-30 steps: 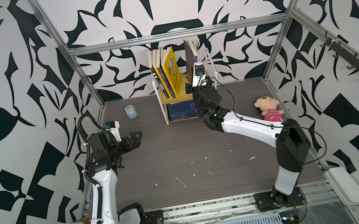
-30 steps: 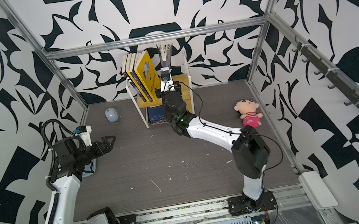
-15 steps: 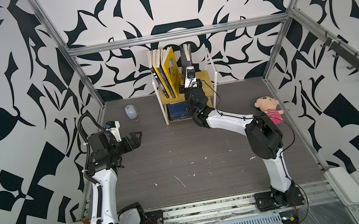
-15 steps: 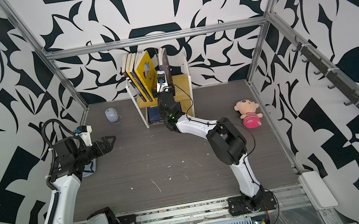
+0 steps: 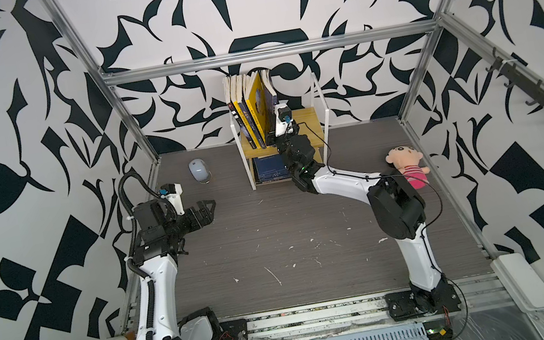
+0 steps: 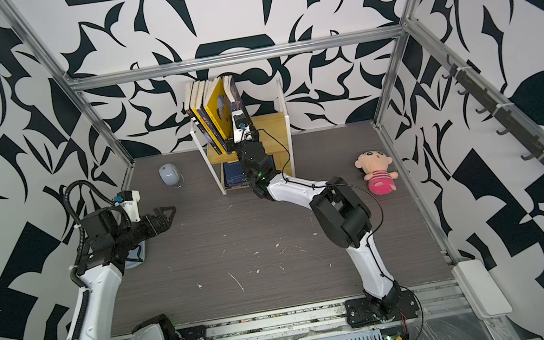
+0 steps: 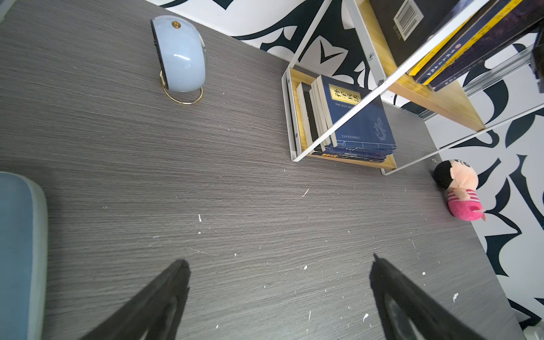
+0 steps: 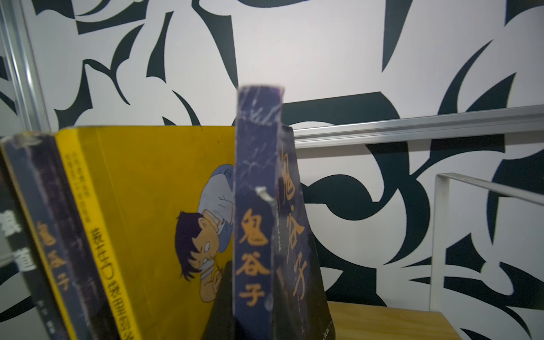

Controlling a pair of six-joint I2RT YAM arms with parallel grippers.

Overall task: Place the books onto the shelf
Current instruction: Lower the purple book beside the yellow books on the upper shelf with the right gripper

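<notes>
Near the back wall, your right pincer clamps a navy book; your left pincer gapes empty. Released unsupported, it could topple toward three o'clock.

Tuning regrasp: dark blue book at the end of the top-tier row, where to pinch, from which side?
Pinch the dark blue book low across its spine, from the open front of the shelf: it stands upright, spine outward, yellow book beside one cover. The right gripper is shut on it there.
</notes>
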